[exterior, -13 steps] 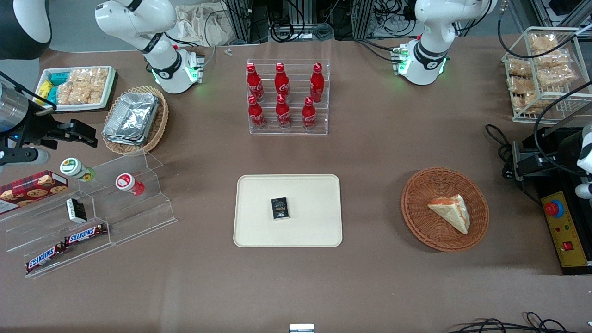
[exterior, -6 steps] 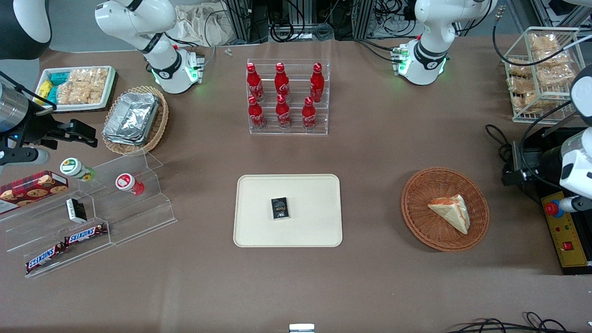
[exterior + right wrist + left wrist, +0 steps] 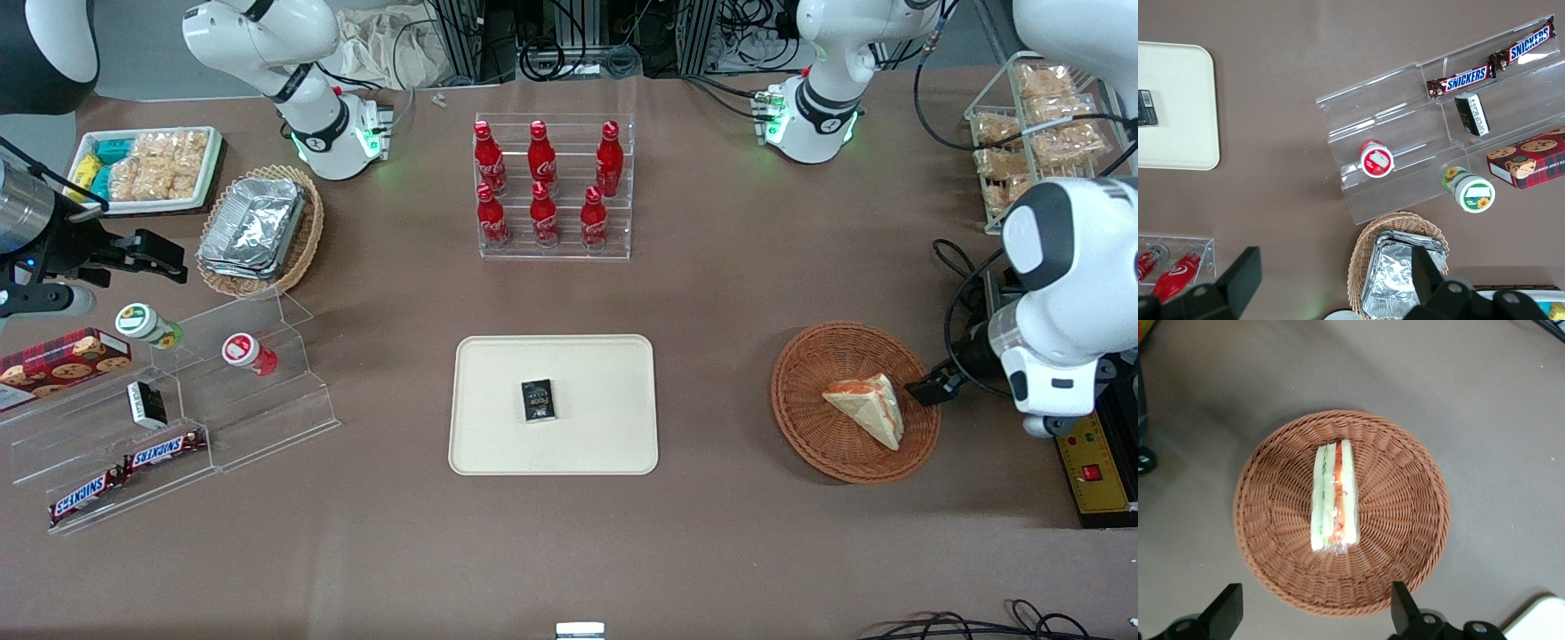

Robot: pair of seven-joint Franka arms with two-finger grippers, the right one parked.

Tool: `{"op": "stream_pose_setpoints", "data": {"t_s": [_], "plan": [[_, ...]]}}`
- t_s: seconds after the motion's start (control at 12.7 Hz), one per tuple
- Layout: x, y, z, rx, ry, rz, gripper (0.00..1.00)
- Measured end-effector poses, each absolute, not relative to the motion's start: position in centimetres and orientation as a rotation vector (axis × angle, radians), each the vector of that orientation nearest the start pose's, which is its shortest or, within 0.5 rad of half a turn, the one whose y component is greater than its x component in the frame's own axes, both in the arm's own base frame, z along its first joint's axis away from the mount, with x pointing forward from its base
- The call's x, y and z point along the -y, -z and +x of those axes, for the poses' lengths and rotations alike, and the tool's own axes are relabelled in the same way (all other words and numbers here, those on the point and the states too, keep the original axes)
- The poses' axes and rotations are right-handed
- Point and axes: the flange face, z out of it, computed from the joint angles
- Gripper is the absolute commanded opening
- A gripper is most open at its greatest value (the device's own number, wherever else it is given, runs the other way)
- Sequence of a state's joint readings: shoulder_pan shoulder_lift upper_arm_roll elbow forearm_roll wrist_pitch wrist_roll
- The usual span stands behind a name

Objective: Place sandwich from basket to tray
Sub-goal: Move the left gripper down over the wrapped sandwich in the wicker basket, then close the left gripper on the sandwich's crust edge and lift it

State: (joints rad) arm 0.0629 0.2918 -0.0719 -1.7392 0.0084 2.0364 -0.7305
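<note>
Hovering above the round reddish-brown woven wicker basket (image 3: 1342, 512), well clear of it: left arm's two-finger gripper (image 3: 1315, 613), black fingers (image 3: 1403, 607) spread wide, empty, touching nothing. Seen from the front, only a dark fingertip poking past the white wrist, over the basket rim (image 3: 925, 391) at the working arm's end of the table.

Inside the basket: clear-wrapped triangular sandwich of pale white bread (image 3: 867, 407), lying on the weave near the middle, standing on one flat side with the filling edge up. From the wrist camera, striped edge facing up (image 3: 1334, 497), green on one side, orange-red on the other, framed between the two spread fingers.

Flat cream-beige rectangular tray with rounded corners (image 3: 605, 444), well apart from the basket, toward the table's middle. On it, only a small black packet (image 3: 538, 399), near its centre.

Farther from the front camera than the tray: clear acrylic tiered rack (image 3: 556, 253) holding six red cola bottles (image 3: 543, 187) upright in two rows.

Toward the parked arm's end: lighter tan oval wicker basket (image 3: 307, 244) holding stacked foil containers (image 3: 253, 222); beside it, small white tray (image 3: 210, 178) filled with snack packets.
</note>
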Motion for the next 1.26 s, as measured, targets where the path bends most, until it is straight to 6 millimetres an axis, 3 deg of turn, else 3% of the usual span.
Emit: {"op": "stream_pose_setpoints", "data": {"t_s": [0.32, 0.55, 1.18, 1.26], "plan": [[-0.5, -35.7, 65.0, 1.218, -0.032, -2.907, 1.00], [-0.4, -33.0, 65.2, 1.267, -0.033, -2.890, 1.00], [0.2, -27.1, 62.8, 1.351, 0.015, -2.875, 1.00], [0.3, -26.6, 62.6, 1.351, 0.005, -2.873, 0.88]]}}
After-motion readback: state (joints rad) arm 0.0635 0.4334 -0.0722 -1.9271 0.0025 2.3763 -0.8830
